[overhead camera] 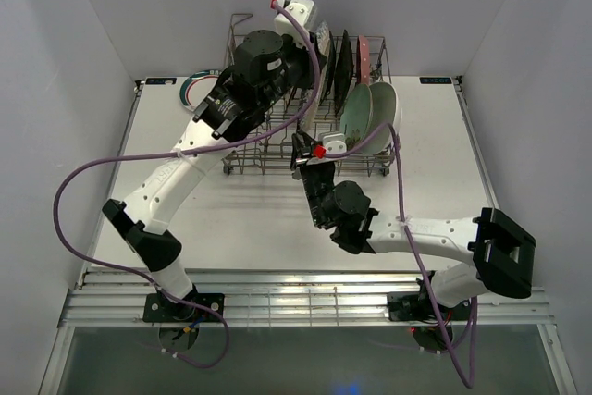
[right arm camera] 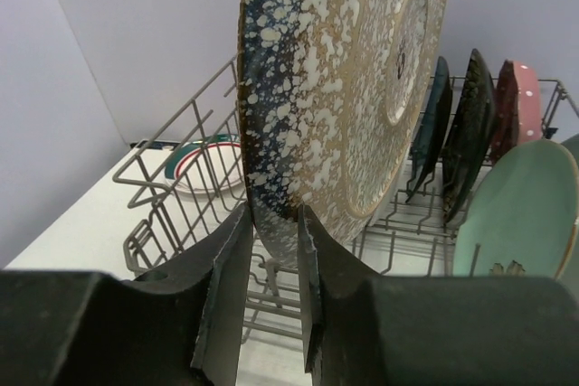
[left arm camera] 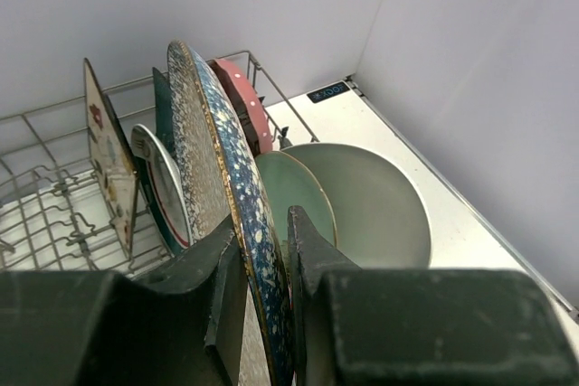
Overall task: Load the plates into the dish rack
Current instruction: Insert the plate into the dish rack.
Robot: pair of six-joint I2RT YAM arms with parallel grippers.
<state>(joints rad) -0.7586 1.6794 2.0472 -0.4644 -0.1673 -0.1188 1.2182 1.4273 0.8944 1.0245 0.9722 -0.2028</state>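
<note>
Right gripper (right arm camera: 273, 223) jaws clamp the lower rim of the speckled grey plate (right arm camera: 344, 88); left gripper (left arm camera: 267, 241) jaws pinch another part of its rim. Plate stands upright over the dish rack (right arm camera: 181, 146), whose wires run beyond the jaws. Judged step: seating it. Next: align between tines, lower, release.

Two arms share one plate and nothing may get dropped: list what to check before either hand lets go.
1. Left hand closed on the speckled plate rim: ok.
2. Right hand closed on the same rim: ok.
3. Plate standing on edge over the dish rack: ok.
4. Lower edge seated between tines: cannot tell.
5. All plates loaded: not ok; one striped-rim plate lies on the table outside the rack.
</note>
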